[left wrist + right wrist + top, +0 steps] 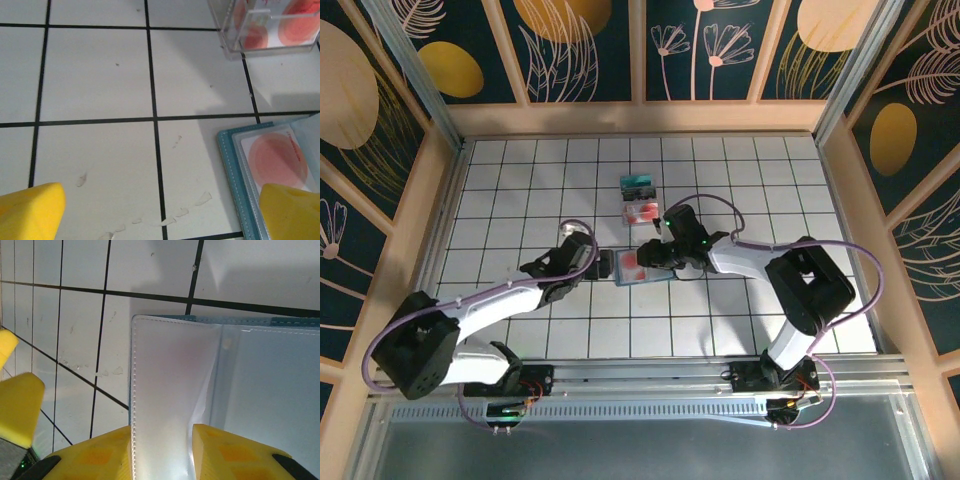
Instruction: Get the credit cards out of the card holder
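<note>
Yellow right claw (162, 437), partly closed, pinched a clear sleeve (165, 390) of the open card holder (260, 390) on the desk (95, 75). The left claw (162, 202) hung wide open, empty, beside its left edge. Extraction seemed underway; next, the red-marked card (277, 157) needed sliding out.

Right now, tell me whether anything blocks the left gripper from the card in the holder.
Nothing visible does. The left gripper hangs open right at the open card holder, whose card with the red mark faces up. The right gripper pinches the clear flap, holding it off the card.
</note>
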### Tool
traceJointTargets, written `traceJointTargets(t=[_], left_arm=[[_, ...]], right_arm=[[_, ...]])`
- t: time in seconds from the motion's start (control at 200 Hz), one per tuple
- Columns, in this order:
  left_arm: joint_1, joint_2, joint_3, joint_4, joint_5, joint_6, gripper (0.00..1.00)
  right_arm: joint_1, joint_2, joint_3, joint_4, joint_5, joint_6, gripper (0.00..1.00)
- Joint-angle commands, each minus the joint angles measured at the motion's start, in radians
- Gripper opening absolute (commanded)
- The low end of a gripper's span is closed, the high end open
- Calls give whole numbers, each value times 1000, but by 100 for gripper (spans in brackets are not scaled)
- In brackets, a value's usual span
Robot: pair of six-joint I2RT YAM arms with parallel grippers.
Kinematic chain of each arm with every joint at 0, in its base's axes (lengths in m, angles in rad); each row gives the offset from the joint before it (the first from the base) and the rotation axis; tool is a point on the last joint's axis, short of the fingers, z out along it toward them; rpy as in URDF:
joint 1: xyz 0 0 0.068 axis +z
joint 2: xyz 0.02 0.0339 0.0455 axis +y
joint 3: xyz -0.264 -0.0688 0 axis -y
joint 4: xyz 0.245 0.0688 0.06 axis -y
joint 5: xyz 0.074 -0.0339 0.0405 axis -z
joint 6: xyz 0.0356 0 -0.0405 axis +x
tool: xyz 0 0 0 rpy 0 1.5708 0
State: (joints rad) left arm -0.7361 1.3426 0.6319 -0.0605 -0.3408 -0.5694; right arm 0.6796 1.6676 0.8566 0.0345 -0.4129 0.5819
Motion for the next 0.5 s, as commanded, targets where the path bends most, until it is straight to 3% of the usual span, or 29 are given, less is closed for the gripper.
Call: traceJointTargets(t=[0.0,0.2,0.495], left_arm=[[-34,53,57,-13,-66,2,99],[-90,158,135,6,-107,31,99],[-167,330,258,60,-139,83,99]], right_arm=[[-13,-50,-16,-21,23,-24,36],[-49,-103,-33,-85,102,-37,44],[-127,-204,-35,-217,280,-21,44]])
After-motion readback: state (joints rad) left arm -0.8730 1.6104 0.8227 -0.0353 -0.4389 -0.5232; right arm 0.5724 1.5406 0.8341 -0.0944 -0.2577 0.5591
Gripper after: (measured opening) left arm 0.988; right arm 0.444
